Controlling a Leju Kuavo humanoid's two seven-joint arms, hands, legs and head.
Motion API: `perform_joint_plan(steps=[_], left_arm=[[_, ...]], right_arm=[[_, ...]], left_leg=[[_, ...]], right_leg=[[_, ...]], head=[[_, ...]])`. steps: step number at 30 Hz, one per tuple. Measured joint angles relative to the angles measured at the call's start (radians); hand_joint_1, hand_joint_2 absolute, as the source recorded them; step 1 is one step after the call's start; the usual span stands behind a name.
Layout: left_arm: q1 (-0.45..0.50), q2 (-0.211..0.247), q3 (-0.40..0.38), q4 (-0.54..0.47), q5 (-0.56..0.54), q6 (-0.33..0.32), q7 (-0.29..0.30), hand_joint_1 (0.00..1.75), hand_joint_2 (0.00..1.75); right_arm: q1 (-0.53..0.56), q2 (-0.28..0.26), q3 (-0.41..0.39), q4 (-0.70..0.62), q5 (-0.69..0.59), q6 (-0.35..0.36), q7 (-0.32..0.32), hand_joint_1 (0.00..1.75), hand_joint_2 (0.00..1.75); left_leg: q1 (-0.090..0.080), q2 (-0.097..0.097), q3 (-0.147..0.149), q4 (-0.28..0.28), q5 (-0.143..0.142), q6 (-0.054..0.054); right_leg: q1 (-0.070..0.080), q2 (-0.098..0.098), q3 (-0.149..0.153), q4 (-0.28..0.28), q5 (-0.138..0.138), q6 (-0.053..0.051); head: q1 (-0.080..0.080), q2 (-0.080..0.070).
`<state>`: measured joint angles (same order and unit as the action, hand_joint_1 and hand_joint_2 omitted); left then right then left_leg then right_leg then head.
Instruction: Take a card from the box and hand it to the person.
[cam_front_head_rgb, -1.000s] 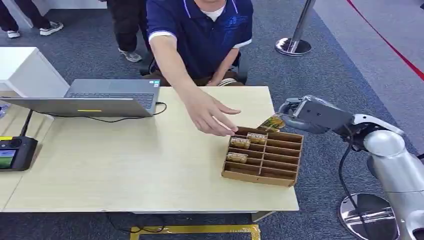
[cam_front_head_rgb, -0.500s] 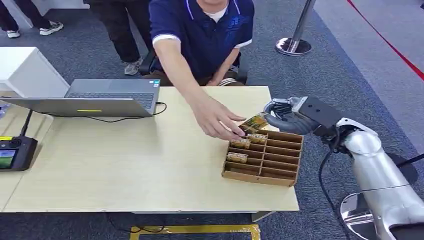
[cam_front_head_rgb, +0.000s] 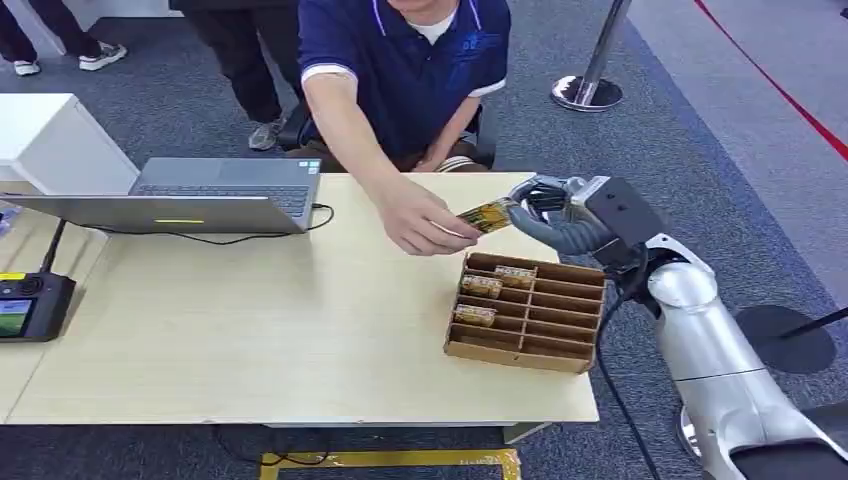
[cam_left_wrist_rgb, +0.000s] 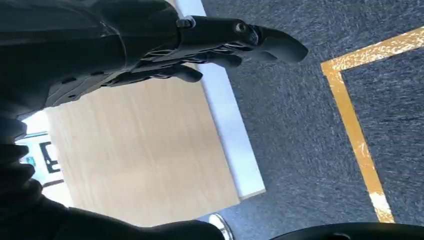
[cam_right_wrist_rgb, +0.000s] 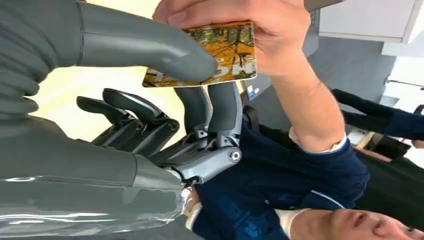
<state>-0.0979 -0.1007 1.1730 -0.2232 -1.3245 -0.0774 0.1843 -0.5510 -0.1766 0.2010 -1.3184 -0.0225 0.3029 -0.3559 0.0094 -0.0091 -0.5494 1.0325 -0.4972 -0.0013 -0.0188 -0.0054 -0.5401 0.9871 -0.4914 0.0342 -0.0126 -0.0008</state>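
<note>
handover | right hand (cam_front_head_rgb: 560, 215) pinched card (cam_front_head_rgb: 487, 215) above desk (cam_front_head_rgb: 250, 330), beyond box (cam_front_head_rgb: 527, 315) | person's hand (cam_front_head_rgb: 420, 222) gripped its far end | left hand (cam_left_wrist_rgb: 215, 50) empty, fingers extended | risk: late release could bend card

Grey right hand (cam_front_head_rgb: 560, 215) with darker fingers (cam_right_wrist_rgb: 220, 107) pinches orange-yellow printed card (cam_front_head_rgb: 487, 215), pale lettering on it. Person's hand (cam_front_head_rgb: 420, 222) on the card's far end, navy polo sleeve (cam_front_head_rgb: 335, 45) with white trim. Just below the hand, brown cardboard slotted box (cam_front_head_rgb: 527, 312) with same yellowish cards. Light wood table (cam_front_head_rgb: 280, 320), dark grey carpet (cam_front_head_rgb: 690, 130).
</note>
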Motion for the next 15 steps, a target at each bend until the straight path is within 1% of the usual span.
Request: perform_joint_plan(steps=[6, 7, 15], left_arm=[[0.0, 0.0, 0.0, 0.0, -0.005, 0.003, 0.008, 0.0, 1.75], [0.0, 0.0, 0.0, 0.0, -0.01, 0.003, 0.011, 0.0, 1.75], [0.0, 0.003, -0.01, 0.0, -0.021, 0.004, 0.01, 0.0, 1.75]], right_arm=[[0.0, 0.012, 0.0, 0.004, 0.008, -0.01, 0.0, 1.75, 1.75], [0.0, 0.014, 0.0, 0.006, 0.01, -0.011, 0.0, 0.0, 1.75], [0.0, 0.021, 0.0, 0.009, 0.019, -0.013, 0.0, 0.0, 1.75]], left_leg=[[0.0, 0.0, 0.0, 0.0, 0.0, 0.0], [0.0, 0.0, 0.0, 0.0, 0.0, 0.0], [0.0, 0.0, 0.0, 0.0, 0.0, 0.0]], right_leg=[[0.0, 0.0, 0.0, 0.0, 0.0, 0.0], [0.0, 0.0, 0.0, 0.0, 0.0, 0.0], [0.0, 0.0, 0.0, 0.0, 0.0, 0.0]], head=[[0.0, 0.0], [0.0, 0.0], [0.0, 0.0]])
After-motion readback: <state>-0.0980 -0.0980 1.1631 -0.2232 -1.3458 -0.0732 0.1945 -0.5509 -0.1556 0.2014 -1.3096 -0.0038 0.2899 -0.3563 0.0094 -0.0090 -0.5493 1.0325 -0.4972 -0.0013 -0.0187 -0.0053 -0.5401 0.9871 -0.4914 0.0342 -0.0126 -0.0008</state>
